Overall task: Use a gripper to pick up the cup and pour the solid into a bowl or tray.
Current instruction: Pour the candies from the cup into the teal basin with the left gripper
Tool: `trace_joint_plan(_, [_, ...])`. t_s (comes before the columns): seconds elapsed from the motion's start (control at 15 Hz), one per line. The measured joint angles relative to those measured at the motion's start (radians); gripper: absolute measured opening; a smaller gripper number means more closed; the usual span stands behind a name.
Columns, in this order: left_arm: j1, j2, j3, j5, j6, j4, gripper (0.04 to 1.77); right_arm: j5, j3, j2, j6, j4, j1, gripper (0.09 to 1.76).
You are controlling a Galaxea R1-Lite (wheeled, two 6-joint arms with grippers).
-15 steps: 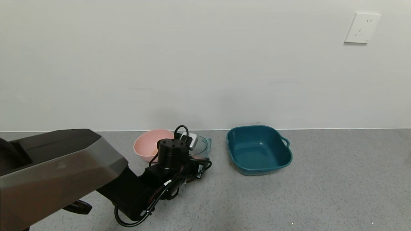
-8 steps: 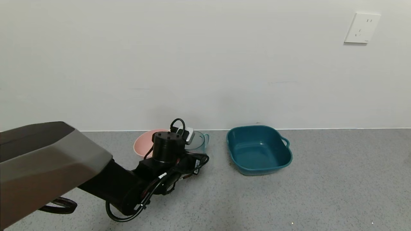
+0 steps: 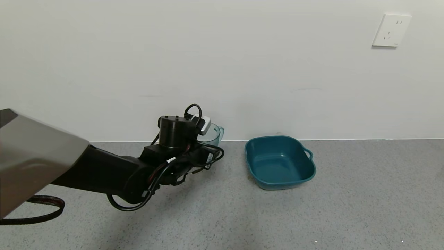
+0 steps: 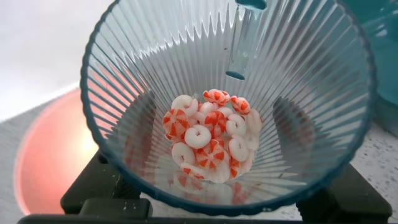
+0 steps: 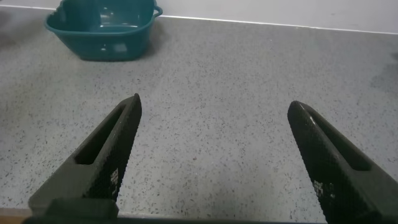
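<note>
At right of centre in the head view, our teal tray sits empty on the counter. Left of it, our left gripper holds the cup clamped and raised, the solid inside; carrying and pouring remain. Our right gripper idles spread wide.

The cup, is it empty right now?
No, the left wrist view looks into the cup and shows a pile of small orange-and-white pieces at its bottom.
</note>
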Motion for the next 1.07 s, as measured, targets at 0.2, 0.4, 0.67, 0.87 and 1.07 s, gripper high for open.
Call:
trace_joint_plan(0.2, [-0.009,-0.013,-0.041,0.038,0.099,0.015,1.30,0.000,0.000,0.000,0.000,0.000,0.000,1.71])
trace_joint_plan(0.4, [-0.031,-0.015,-0.071,0.097,0.189,0.018,1.30,0.000,0.000,0.000,0.000,0.000,0.000,1.71])
trace_joint_plan(0.67, [-0.050,-0.011,-0.097,0.128,0.341,0.020,1.30,0.000,0.000,0.000,0.000,0.000,0.000,1.71])
trace_joint_plan(0.87, [-0.069,0.004,-0.174,0.168,0.401,0.097,1.30,0.000,0.000,0.000,0.000,0.000,0.000,1.71])
trace_joint_plan(1.07, [-0.078,0.019,-0.268,0.174,0.466,0.190,1.30,0.000,0.000,0.000,0.000,0.000,0.000,1.71])
